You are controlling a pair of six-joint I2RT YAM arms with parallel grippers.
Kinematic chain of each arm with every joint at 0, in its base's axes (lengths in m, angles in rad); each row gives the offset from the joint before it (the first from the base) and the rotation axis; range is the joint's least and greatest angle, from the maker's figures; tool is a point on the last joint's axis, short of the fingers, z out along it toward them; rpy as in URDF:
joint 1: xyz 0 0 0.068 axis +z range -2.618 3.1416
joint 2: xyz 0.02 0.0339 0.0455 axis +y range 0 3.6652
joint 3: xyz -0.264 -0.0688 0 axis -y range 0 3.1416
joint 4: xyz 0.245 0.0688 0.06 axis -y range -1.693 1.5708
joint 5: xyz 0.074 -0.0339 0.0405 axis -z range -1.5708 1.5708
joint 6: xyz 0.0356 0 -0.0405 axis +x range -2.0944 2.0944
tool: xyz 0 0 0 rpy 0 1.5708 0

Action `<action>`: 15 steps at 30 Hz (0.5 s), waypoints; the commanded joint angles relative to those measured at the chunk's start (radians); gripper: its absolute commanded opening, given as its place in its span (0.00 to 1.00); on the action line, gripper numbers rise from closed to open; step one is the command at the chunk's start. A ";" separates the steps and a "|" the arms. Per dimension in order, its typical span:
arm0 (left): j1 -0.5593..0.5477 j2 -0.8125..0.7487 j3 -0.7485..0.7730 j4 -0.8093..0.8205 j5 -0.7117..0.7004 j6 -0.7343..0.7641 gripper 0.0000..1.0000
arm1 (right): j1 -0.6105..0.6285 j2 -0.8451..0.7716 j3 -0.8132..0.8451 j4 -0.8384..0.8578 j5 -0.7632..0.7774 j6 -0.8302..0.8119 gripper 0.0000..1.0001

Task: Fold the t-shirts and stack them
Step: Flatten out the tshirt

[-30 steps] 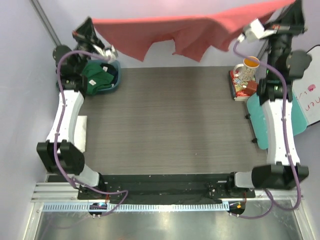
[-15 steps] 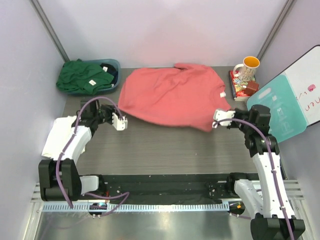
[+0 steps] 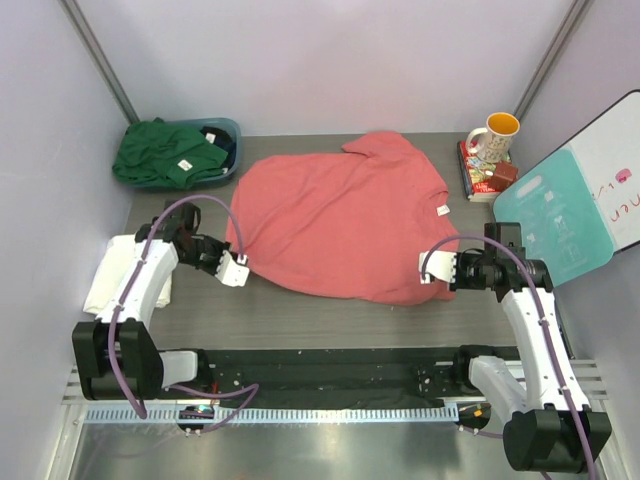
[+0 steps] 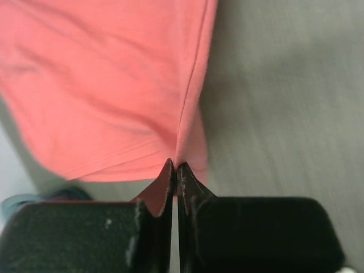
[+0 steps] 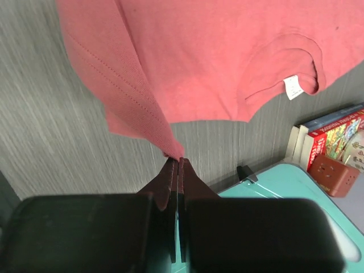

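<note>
Nearest the arm bases, the left claw (image 3: pixel 237 272) is seen clenched on the near left edge of the coral-red t-shirt (image 3: pixel 345 225). In the left wrist view a thin ridge of cloth is pinched between closed jaws. On the other side the right claw (image 3: pixel 432 272) is likewise clamped on that shirt's near right corner, a stitched hem being nipped at the fingertips in the right wrist view.

Between the two claws the coral-red garment is spread across the middle of the bench (image 3: pixel 300 310), mostly flat, with the collar and its small white label (image 3: pixel 443 210) turned to the right. No fold is made in it yet.

At the left edge, partly under the left arm, the white t-shirt (image 3: pixel 100 288) is laid; whether it is neatly folded cannot be told.

Farther back, the dark green t-shirt (image 3: pixel 165 152) is heaped in the teal tub (image 3: pixel 232 135) at the far left corner, unfolded. A mug (image 3: pixel 495 135) and some books (image 3: pixel 480 178) are parked at the far right.

The task is judged to be early — one shirt laid out for folding, one possibly done, one not taken up, and no stack built.
</note>
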 commanded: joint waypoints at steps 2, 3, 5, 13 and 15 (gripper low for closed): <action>0.002 0.028 0.033 -0.242 -0.060 0.266 0.00 | 0.003 -0.006 0.006 -0.049 -0.018 -0.054 0.01; 0.002 0.028 0.031 -0.256 -0.064 0.269 0.00 | 0.003 -0.004 0.009 -0.049 -0.021 -0.056 0.01; 0.002 0.025 0.033 -0.282 -0.072 0.277 0.00 | 0.003 -0.007 0.015 -0.062 -0.024 -0.057 0.01; 0.002 0.014 0.050 -0.372 -0.118 0.303 0.00 | 0.003 -0.026 0.016 -0.108 -0.004 -0.097 0.01; 0.002 -0.005 0.079 -0.289 -0.036 0.198 0.00 | 0.003 -0.029 0.035 -0.018 0.013 -0.044 0.01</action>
